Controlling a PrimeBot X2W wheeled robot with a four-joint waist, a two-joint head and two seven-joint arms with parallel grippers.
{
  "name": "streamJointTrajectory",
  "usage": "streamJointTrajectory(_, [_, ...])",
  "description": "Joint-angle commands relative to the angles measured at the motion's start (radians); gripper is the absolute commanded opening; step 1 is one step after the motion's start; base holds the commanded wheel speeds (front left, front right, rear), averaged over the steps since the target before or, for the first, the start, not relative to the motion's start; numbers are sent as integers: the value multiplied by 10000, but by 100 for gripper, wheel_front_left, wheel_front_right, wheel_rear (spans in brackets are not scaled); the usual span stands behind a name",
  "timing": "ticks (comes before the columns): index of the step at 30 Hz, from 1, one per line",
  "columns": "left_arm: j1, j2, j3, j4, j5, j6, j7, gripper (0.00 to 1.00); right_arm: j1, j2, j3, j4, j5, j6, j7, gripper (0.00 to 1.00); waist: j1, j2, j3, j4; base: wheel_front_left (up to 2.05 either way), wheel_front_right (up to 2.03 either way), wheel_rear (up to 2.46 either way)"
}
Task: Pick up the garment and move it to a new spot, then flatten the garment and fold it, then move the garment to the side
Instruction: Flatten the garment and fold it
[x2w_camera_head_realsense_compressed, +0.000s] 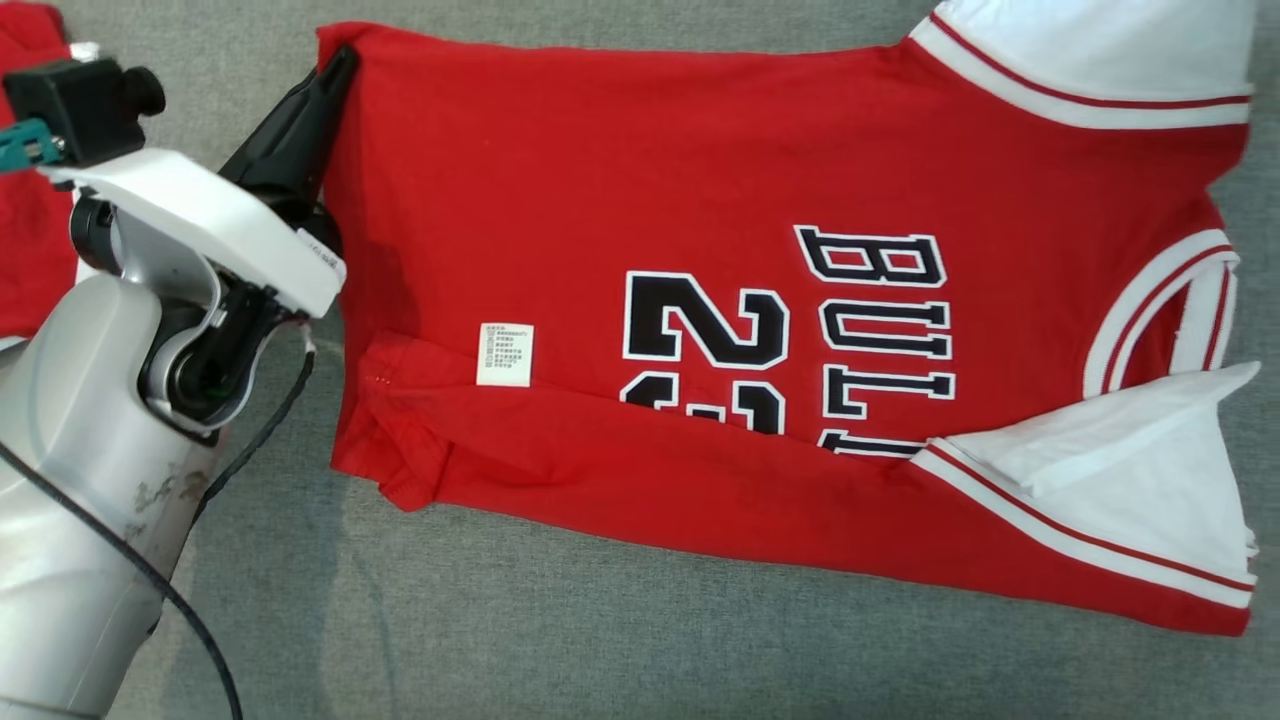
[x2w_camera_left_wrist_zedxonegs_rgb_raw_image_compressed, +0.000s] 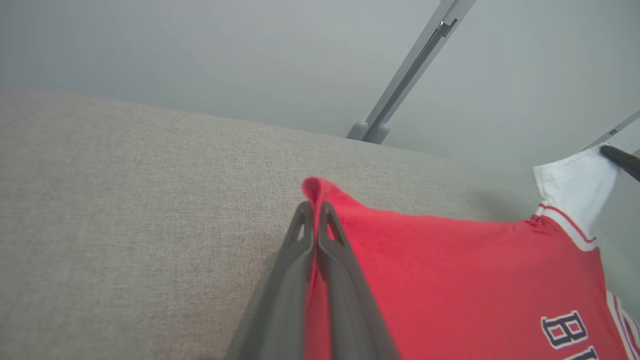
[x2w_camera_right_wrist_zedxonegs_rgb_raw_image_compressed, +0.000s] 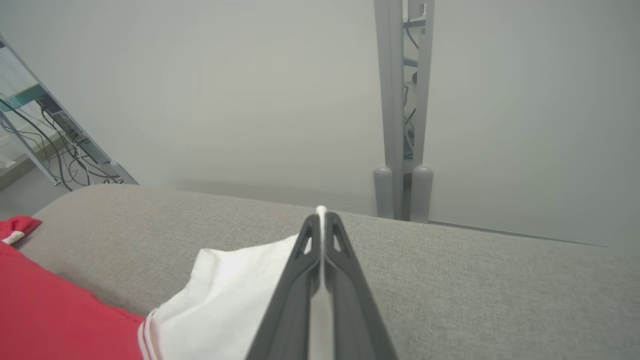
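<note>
The left gripper (x2w_camera_head_realsense_compressed: 345, 55) is clamped on the far left hem corner of the red Bulls jersey (x2w_camera_head_realsense_compressed: 600, 200). The right gripper (x2w_camera_right_wrist_zedxonegs_rgb_raw_image_compressed: 321, 216) is clamped on the edge of its white sleeve (x2w_camera_right_wrist_zedxonegs_rgb_raw_image_compressed: 225, 280), at the far right. The jersey lies spread on the grey upholstered surface (x2w_camera_head_realsense_compressed: 600, 660), with its near edge folded over and the care label (x2w_camera_head_realsense_compressed: 505, 355) exposed.

We judge two risks. The thin pinch on the sleeve may slip under tension, and an uneven lift may bunch the folded near flap. We treat the second red garment (x2w_camera_head_realsense_compressed: 30, 200), at the left, as a snag hazard. The jersey lies directly on the surface, not in a container.
</note>
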Motion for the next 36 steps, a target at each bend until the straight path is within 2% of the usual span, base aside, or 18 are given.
streamJointTrajectory(1, [215,142,89,-172,-108,36,-32,0,316,-177,-1,-253,150,-1,-149,0,0,0,-119,-122,0,0,0])
streamJointTrajectory(6, [1305,645,420,-1321,-616,97,4,0,1819,-720,-230,-1925,1089,-1,-392,0,0,0,-336,-426,0,0,0])
streamJointTrajectory(11, [2851,1222,876,-2919,-1505,184,125,0,3972,-1191,-736,-3722,1968,-1,-891,0,0,0,-495,-752,0,0,0])
streamJointTrajectory(15, [4030,1704,1499,-4028,-2191,440,-23,0,5742,-1471,-1259,-5071,2460,-1,-1442,0,0,0,-582,-981,0,0,0])
streamJointTrajectory(20, [5017,2125,2114,-4739,-2726,716,-187,0,7772,-1605,-1919,-6285,2723,-1,-2039,0,0,0,-675,-1132,0,0,0])
streamJointTrajectory(26, [5610,2200,2191,-4703,-3077,850,-37,0,9709,-1098,-2334,-6743,2853,-1,-2293,0,0,0,-762,-1236,0,0,0])
streamJointTrajectory(33, [5963,1915,1971,-4041,-3315,852,34,0,10546,-132,-2409,-6047,2264,-1,-1962,0,0,0,-838,-1357,0,0,0])
streamJointTrajectory(34, [6020,1841,1945,-3927,-3350,823,13,8,10608,-24,-2420,-5893,2144,-1,-1889,0,0,0,-854,-1362,0,0,0])
streamJointTrajectory(35, [6057,1764,1904,-3837,-3349,791,-1,31,10643,129,-2415,-5795,2035,-1,-1826,0,0,0,-871,-1367,0,0,0])
streamJointTrajectory(36, [6057,1719,1871,-3771,-3319,753,-32,61,10654,284,-2436,-5729,1937,-1,-1783,0,0,0,-891,-1370,0,0,0])
